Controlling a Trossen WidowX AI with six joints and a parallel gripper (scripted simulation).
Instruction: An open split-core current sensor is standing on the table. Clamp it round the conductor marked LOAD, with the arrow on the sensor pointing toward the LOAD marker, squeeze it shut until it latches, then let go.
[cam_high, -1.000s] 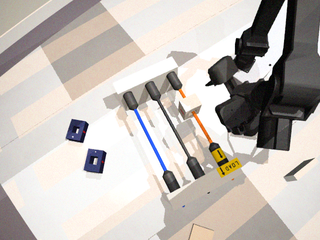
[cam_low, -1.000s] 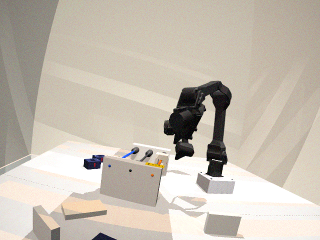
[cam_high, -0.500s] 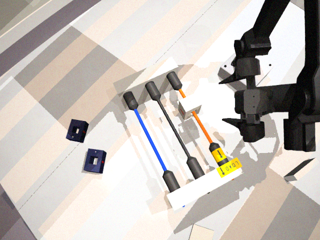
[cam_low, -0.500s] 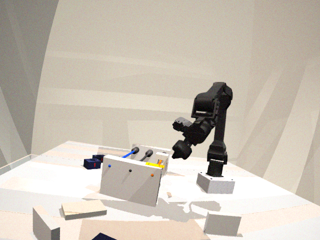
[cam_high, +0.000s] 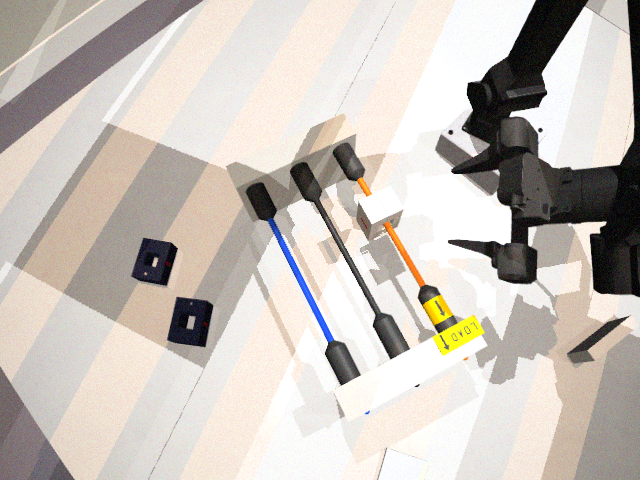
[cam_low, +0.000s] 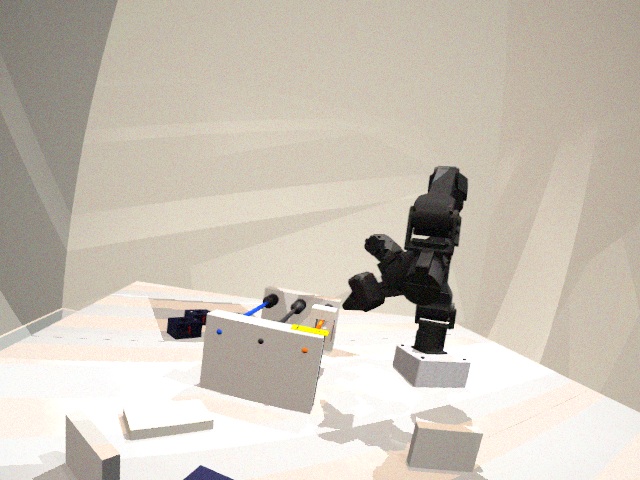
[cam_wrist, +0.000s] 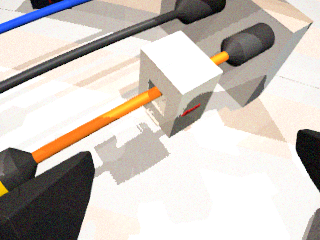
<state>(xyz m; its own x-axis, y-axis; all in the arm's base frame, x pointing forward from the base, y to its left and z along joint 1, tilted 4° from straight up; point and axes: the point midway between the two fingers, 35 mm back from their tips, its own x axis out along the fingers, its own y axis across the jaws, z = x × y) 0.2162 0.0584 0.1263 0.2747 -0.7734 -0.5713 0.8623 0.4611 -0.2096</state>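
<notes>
The white sensor (cam_high: 379, 207) (cam_low: 324, 310) (cam_wrist: 181, 62) sits around the orange conductor (cam_high: 405, 255) (cam_wrist: 100, 121), near its far end. Its block looks closed, but the latch cannot be made out. Red marks show on its sides; which way the arrow points cannot be read. The yellow LOAD marker (cam_high: 458, 334) (cam_low: 310, 329) is at the conductor's other end, on the near panel. My gripper (cam_high: 451, 206) (cam_low: 356, 276) (cam_wrist: 195, 145) is wide open and empty, beside the sensor on the robot's side, touching nothing.
Blue (cam_high: 299, 279) and black (cam_high: 345, 250) conductors run alongside between the near panel (cam_high: 372, 387) (cam_low: 258, 372) and the far panel (cam_high: 279, 178). Two dark blue blocks (cam_high: 149, 271) (cam_high: 180, 330) lie beyond them. An upright block (cam_high: 597, 341) (cam_low: 444, 446) and a flat block (cam_high: 403, 465) (cam_low: 165, 423) are nearer the front.
</notes>
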